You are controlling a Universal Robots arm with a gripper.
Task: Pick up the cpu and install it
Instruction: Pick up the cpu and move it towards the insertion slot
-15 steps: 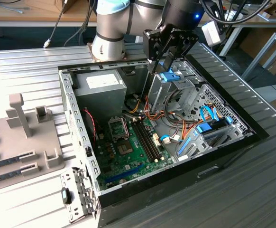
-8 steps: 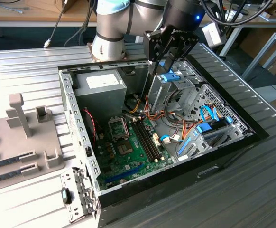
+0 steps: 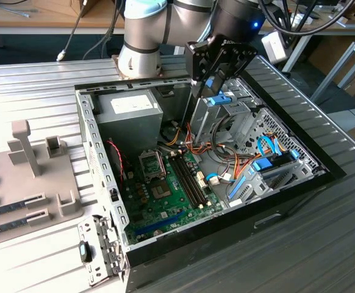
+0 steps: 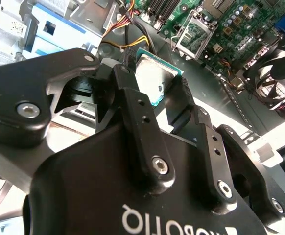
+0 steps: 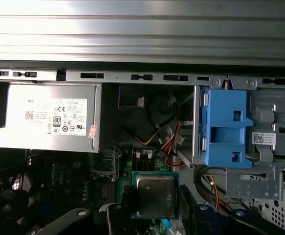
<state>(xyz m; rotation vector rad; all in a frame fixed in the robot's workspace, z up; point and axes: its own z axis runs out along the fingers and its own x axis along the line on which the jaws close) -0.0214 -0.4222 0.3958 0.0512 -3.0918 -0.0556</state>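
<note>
Silver-grey square metal cpu with thin green rim (image 5: 154,196), clamped by its edges in black two-finger gripper (image 4: 154,84), above open grey metal computer case (image 3: 95,159). Bare square metal socket (image 3: 151,163) on green motherboard (image 3: 168,210) lies below, toward exterior view's left. We judge: hold chip level, square to socket.

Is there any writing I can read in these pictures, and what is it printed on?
Only two names read surely enough to quote.
White label on the power supply: DELL, other print too small.
White sticker on the metal drive cage: too small.
White lettering on the gripper: ROBOTIQ, upside down, partly cut off.
Chip between the jaws: no print made out.
</note>
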